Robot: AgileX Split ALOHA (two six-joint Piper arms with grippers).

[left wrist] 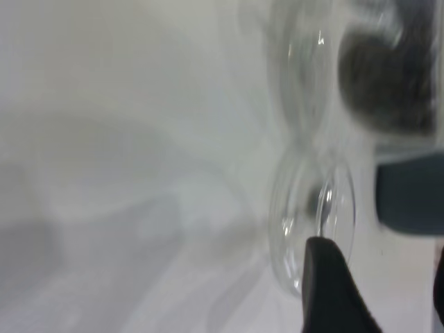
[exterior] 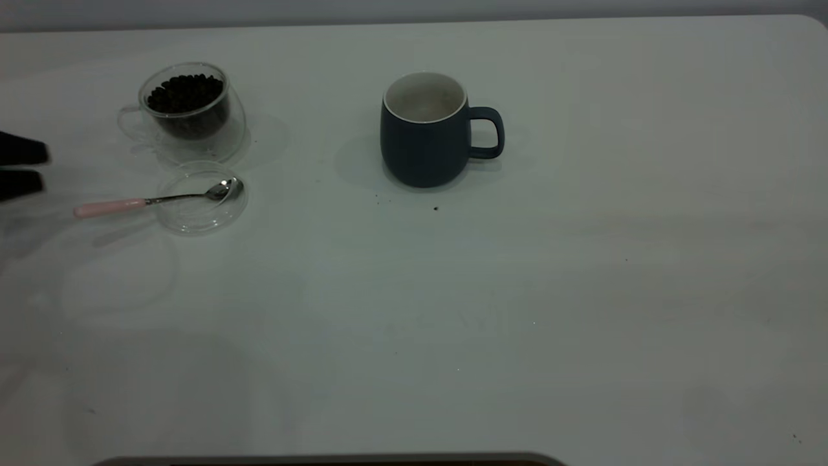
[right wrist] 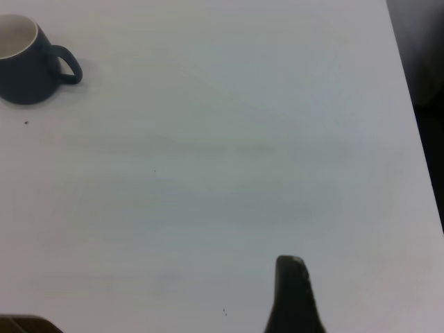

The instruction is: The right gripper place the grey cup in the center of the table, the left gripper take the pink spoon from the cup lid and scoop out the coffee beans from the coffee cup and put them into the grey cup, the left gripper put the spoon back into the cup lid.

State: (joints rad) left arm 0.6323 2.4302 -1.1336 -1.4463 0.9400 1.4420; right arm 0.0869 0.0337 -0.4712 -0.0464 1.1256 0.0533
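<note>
- The grey cup (exterior: 425, 133) stands upright near the middle of the table (exterior: 582, 291), handle toward the right arm's side, nothing in it that shows — so the placing looks done, and the step in hand is, by my reading, the spoon pickup.
- The pink spoon (exterior: 158, 199) lies with its metal bowl inside the clear cup lid (exterior: 202, 197) and its pink handle sticking out over the rim onto the table, pointing toward the left edge of the exterior view.
- The coffee cup (exterior: 187, 110), glass and full of dark coffee beans (exterior: 185, 92), stands just behind the lid, nearly touching it.
- The left gripper (exterior: 21, 166) is at the exterior view's left edge, fingers spread with a gap between them, holding nothing, near the spoon handle's tip but not on it.
- To do it well: close on the pink handle, not the metal neck — it is likely the less slippery grip — and take it well up from the tip so the spoon does not pivot.
- Lift straight before swinging, or the bowl may drag the light lid along or knock the glass cup.
- The right gripper (right wrist: 295, 295) hangs over bare table well away from the grey cup; only one finger shows, but the gripper is open.
</note>
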